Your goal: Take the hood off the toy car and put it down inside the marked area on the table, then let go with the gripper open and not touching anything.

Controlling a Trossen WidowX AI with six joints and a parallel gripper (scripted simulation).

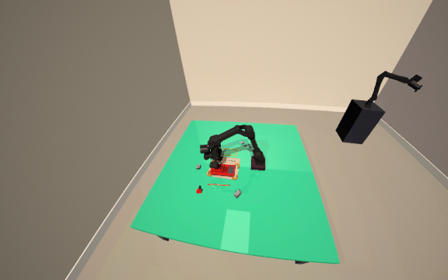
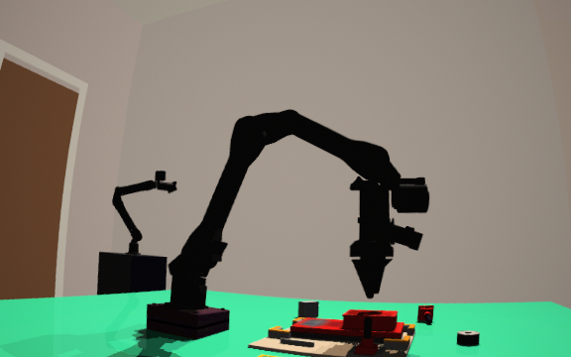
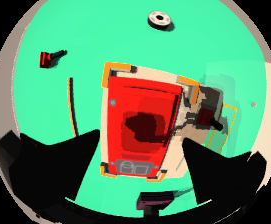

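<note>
Glossy green table (image 1: 286,218), boxy red car (image 2: 360,324)

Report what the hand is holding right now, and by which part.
Nothing is held. The hand is open and hangs above the red toy car, touching nothing; the hood is not yet gripped.

No text, label, brand, number or sign can be read in any view; faint dark marks on the beige board (image 1: 232,160) are perhaps print, too small to tell.
</note>
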